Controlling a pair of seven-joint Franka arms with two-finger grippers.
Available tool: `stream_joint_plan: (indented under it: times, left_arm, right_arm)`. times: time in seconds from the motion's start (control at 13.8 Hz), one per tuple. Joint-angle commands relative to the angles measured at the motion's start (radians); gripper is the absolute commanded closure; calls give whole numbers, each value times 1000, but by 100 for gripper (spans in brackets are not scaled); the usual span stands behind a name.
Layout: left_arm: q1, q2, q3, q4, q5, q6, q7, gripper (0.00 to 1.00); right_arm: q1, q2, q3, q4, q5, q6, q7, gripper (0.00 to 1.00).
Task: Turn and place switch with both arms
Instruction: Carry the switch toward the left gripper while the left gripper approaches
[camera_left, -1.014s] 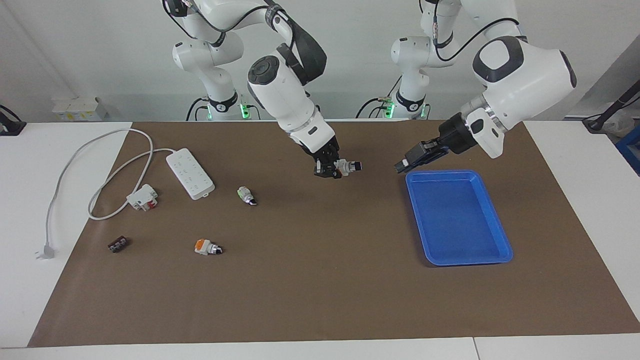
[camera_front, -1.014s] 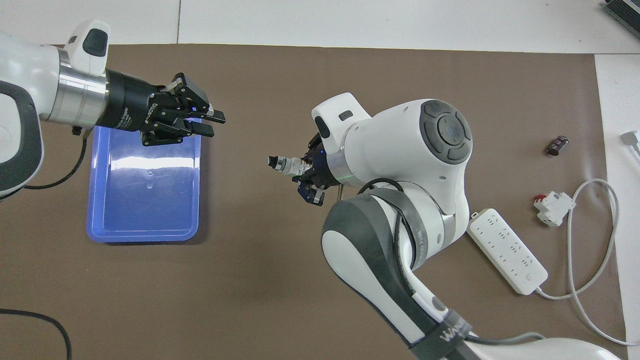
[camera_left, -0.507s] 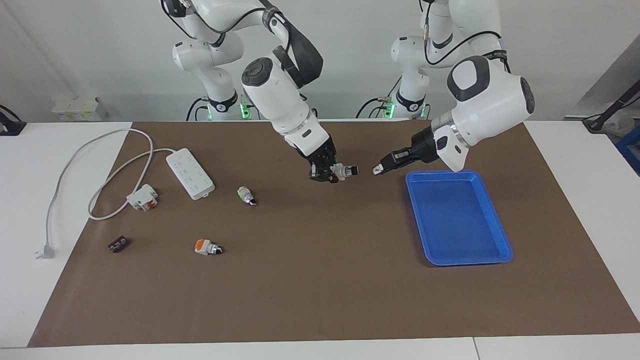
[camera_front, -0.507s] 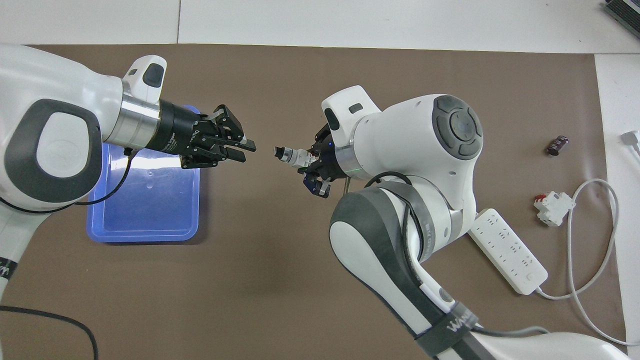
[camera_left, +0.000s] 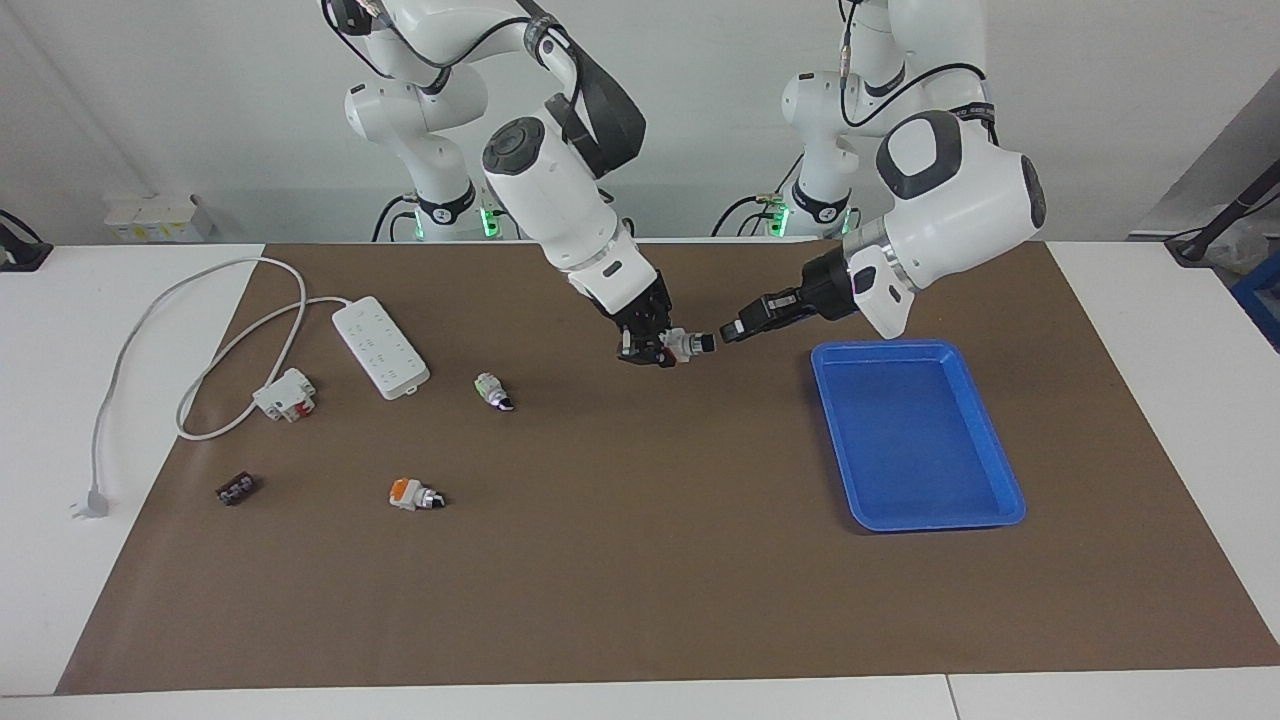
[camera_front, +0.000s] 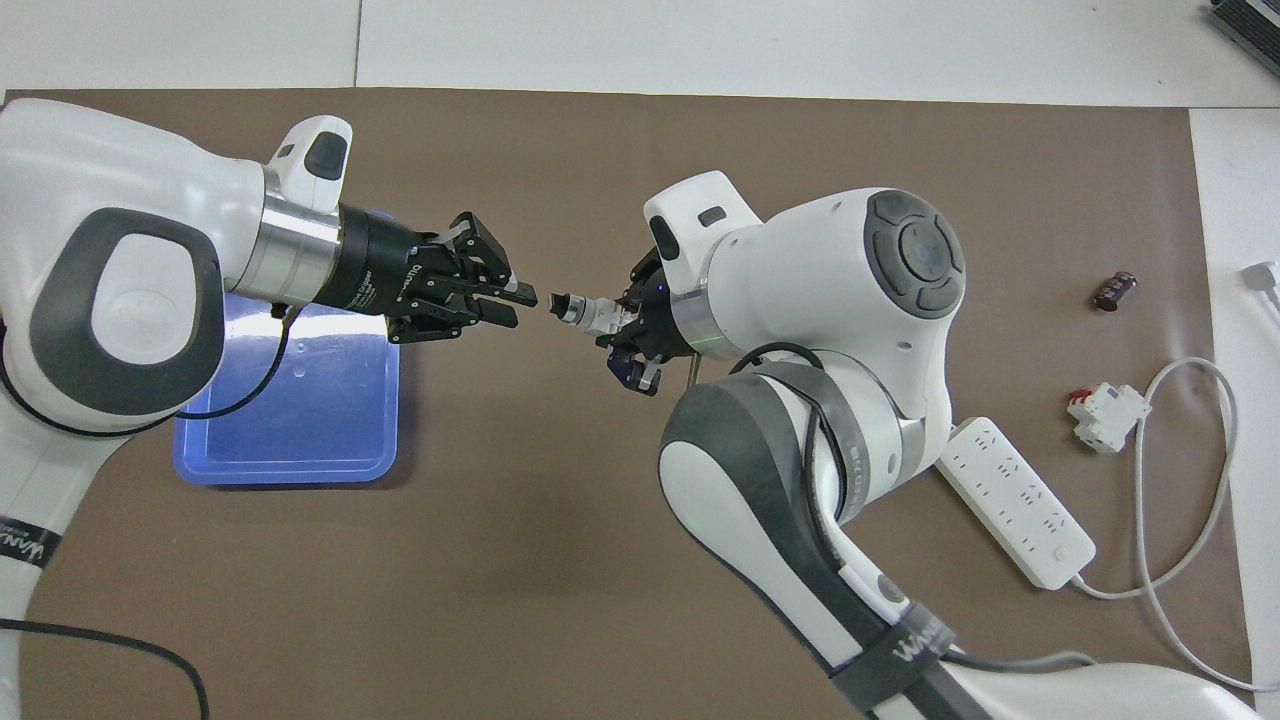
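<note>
My right end effector (camera_left: 652, 345) stays clenched on the switch (camera_left: 686, 342). My left end effector (camera_left: 730, 331), fingers parted, has advanced to just beside its knob.

right gripper (camera_left: 655, 352) holds switch (camera_left: 685, 344) — left gripper (camera_left: 730, 332) beside

surface (camera_left: 140, 620): white, covered mostly by a brown mat (camera_left: 640, 580)
landmark: blue tray (camera_left: 1003, 470) on the mat, toward the left arm's end
power strip (camera_left: 380, 346): well apart from the tray, toward the right arm's end; its cable (camera_left: 130, 335) runs off the mat
green-ended switch (camera_left: 492, 389): between strip and tray
orange-ended switch (camera_left: 415, 494): farther from the robots than the green-ended one
white breaker (camera_left: 284, 393): beside the strip
dark block (camera_left: 235, 489): farthest from the tray
</note>
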Motion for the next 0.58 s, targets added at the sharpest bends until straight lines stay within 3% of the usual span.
stream_joint_plan:
  times: [0.0,0.51]
  left_arm:
    - [-26,-24,10,-37,-25,41,-5,70]
    - [-58,-19,10,-42,-26,86,-3,71]
  right_arm:
    - [-8,11,10,14,2,4,12,100]
    - [-8,11,10,14,2,1,12,100]
